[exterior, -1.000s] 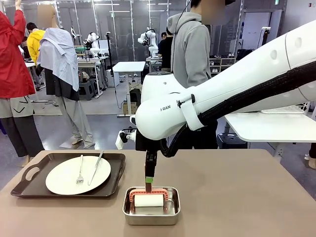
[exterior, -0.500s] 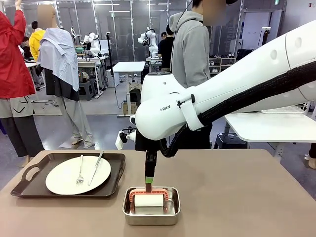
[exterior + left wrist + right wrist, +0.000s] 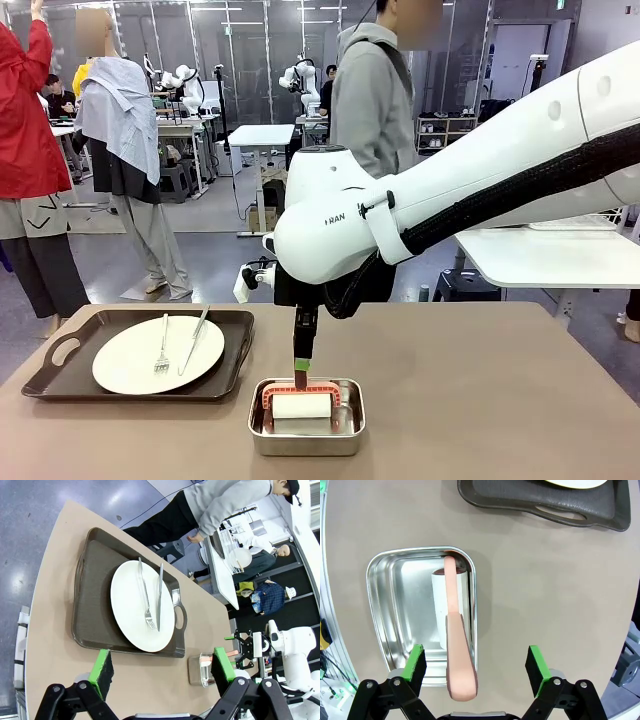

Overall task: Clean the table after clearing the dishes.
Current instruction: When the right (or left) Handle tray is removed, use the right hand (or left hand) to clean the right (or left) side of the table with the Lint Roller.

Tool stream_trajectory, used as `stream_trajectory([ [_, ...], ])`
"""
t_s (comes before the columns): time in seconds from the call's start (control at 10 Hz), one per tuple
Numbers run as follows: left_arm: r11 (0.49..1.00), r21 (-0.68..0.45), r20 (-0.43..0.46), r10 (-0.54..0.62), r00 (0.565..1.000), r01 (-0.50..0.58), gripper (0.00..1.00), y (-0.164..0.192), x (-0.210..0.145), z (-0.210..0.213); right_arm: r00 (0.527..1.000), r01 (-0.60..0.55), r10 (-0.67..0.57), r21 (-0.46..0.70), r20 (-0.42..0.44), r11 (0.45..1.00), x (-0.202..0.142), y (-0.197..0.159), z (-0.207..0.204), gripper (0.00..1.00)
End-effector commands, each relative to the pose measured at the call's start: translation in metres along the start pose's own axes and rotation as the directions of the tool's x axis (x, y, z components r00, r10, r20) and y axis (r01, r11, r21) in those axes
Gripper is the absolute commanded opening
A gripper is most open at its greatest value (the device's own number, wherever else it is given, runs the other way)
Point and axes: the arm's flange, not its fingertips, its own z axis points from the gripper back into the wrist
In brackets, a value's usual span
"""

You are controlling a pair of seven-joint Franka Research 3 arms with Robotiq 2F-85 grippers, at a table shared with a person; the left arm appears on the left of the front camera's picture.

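On the brown table (image 3: 500,400), at the left, stands a dark tray (image 3: 230,370) with a white plate (image 3: 125,360), a fork (image 3: 163,350) and a knife (image 3: 195,340). My right gripper (image 3: 300,372) hangs over a steel pan (image 3: 305,440) holding a white lint roller (image 3: 300,405). Seen from the right wrist, the right gripper (image 3: 476,667) is open, its green pads apart on either side of the roller's pink handle (image 3: 457,655). My left gripper (image 3: 162,665) is open and high above the table, looking down on the tray (image 3: 95,605) and plate (image 3: 130,605).
A person in a grey hoodie (image 3: 370,100) stands beyond the table's far edge. A white table (image 3: 550,255) sits behind at the right. The right arm's thick white link (image 3: 480,170) spans the right half above the table. The right half of the tabletop is bare.
The person in the grey hoodie has turned and shifted a little to the left. Neither arm nor the roller has moved.
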Motion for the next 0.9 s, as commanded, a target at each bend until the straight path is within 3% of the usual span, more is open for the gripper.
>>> stream_trajectory([
  [0.0,1.000,-0.015,0.001,-0.010,1.000,0.010,1.00,0.002,0.001,0.003,1.000,-0.001,0.001,0.006,-0.004,1.000,0.001,0.002,0.001,1.00],
  [0.2,1.000,-0.015,0.001,-0.010,1.000,0.010,1.00,0.002,0.001,0.003,1.000,0.000,0.000,0.000,0.000,1.000,0.000,0.000,0.000,1.00],
  [0.3,1.000,-0.015,0.001,-0.010,1.000,0.010,1.00,0.002,0.001,0.003,0.994,0.096,-0.094,-0.022,0.051,0.995,-0.010,0.002,0.019,1.00],
  [0.4,1.000,-0.015,0.001,-0.010,1.000,0.010,1.00,0.002,0.001,0.003,0.943,0.280,-0.279,0.020,0.182,0.960,-0.040,-0.006,0.042,1.00],
  [0.5,1.000,-0.015,0.001,-0.010,1.000,0.010,1.00,0.002,0.001,0.003,0.802,0.491,-0.490,0.088,0.343,0.866,-0.085,-0.008,0.062,1.00],
  [0.6,1.000,-0.015,0.001,-0.010,1.000,0.010,1.00,0.002,0.001,0.003,0.635,0.674,-0.639,0.094,0.434,0.733,-0.125,0.000,0.071,1.00],
  [0.7,1.000,-0.015,0.001,-0.010,1.000,0.010,1.00,0.002,0.001,0.003,0.466,0.787,-0.729,0.141,0.502,0.601,-0.166,0.017,0.075,1.00],
  [0.8,1.000,-0.015,0.001,-0.010,1.000,0.010,1.00,0.002,0.001,0.003,0.359,0.863,-0.758,0.115,0.544,0.491,-0.202,0.040,0.078,1.00],
])
